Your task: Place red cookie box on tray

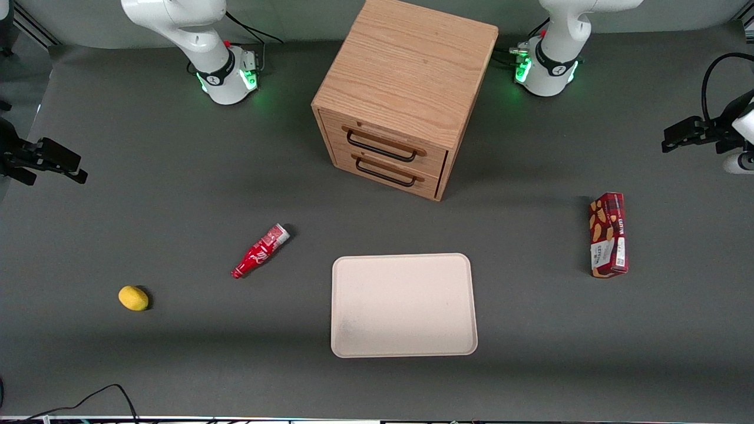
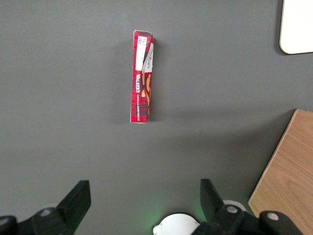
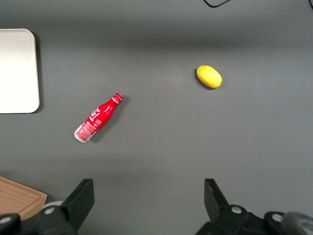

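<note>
The red cookie box lies flat on the dark table toward the working arm's end, well apart from the tray. The pale beige tray sits mid-table, nearer to the front camera than the drawer cabinet, with nothing on it. My left gripper hangs above the table at the working arm's end, farther from the front camera than the box. It is open, its fingers spread wide with only bare table between them.
A wooden two-drawer cabinet stands mid-table, both drawers shut. A small red bottle lies beside the tray toward the parked arm's end. A yellow lemon-like fruit lies further that way.
</note>
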